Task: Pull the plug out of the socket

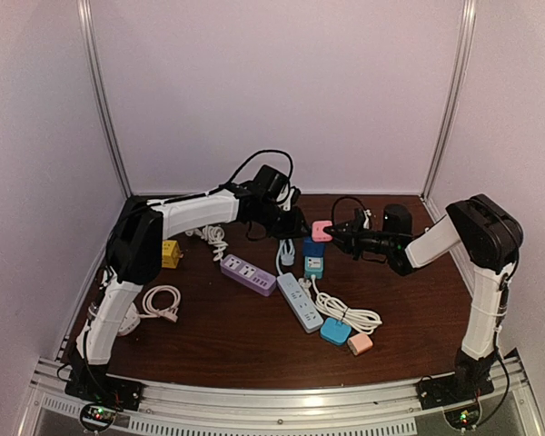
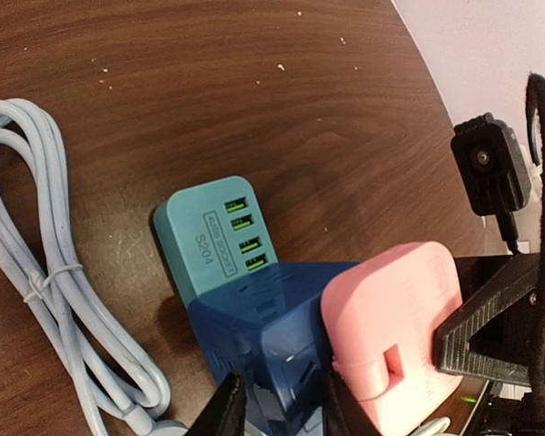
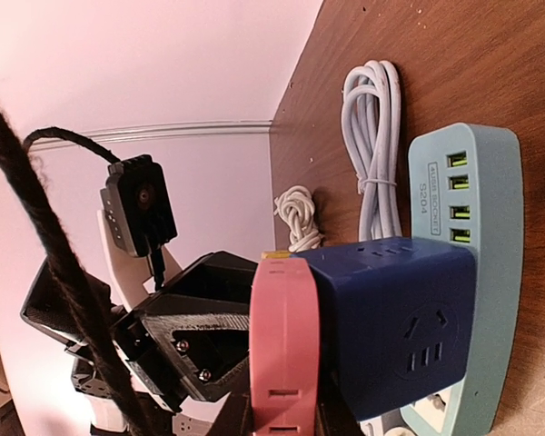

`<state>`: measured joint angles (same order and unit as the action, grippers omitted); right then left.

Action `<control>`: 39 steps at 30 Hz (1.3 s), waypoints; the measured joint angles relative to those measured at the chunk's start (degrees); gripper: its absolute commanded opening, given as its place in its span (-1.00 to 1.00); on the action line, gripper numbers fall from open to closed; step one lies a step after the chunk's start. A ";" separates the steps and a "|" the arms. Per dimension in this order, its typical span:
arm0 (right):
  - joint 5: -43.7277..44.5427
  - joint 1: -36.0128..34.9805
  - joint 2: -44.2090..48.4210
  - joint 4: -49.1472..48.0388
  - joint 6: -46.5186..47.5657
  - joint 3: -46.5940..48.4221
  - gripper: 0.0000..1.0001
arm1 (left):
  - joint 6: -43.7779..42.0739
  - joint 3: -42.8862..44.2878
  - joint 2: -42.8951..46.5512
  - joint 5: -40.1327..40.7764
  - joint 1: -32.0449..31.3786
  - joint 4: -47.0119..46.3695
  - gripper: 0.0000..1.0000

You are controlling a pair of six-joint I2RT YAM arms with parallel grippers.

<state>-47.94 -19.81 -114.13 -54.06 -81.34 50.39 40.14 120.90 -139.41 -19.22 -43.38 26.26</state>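
Note:
A pink plug (image 2: 391, 318) sits flush against the side of a dark blue cube socket (image 2: 272, 327), which stands on a teal USB base (image 2: 213, 241). My left gripper (image 2: 280, 404) is shut on the blue cube, one finger on each side. My right gripper (image 3: 286, 422) is shut on the pink plug (image 3: 286, 345), whose flat face still touches the blue cube (image 3: 400, 309). From above, the two grippers meet at the back middle of the table: the left gripper (image 1: 300, 225), the pink plug (image 1: 322, 231) and the right gripper (image 1: 331, 234).
A purple power strip (image 1: 248, 273) and a white power strip (image 1: 300, 302) lie in front of the cube. A yellow cube (image 1: 171, 253) and a white cable coil (image 1: 161, 302) lie at the left. A light blue plug (image 1: 336, 331) and a peach plug (image 1: 360, 343) lie near the front.

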 measured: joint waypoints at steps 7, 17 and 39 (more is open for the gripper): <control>-1.40 -0.02 0.83 -2.19 0.66 0.39 -1.00 | -0.15 0.31 -0.04 0.44 -0.17 0.42 -0.40; -2.23 0.57 4.59 2.08 6.34 0.81 -1.00 | -0.70 1.27 -0.33 0.87 -0.31 1.44 -0.40; 39.91 4.83 16.35 72.83 52.81 13.79 -1.00 | -4.96 6.51 -0.74 1.88 -1.60 9.40 -0.05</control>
<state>-8.03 -14.98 -97.78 18.76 -28.53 64.18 35.18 127.42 -140.16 -17.34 -44.97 35.66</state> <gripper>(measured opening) 0.164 0.456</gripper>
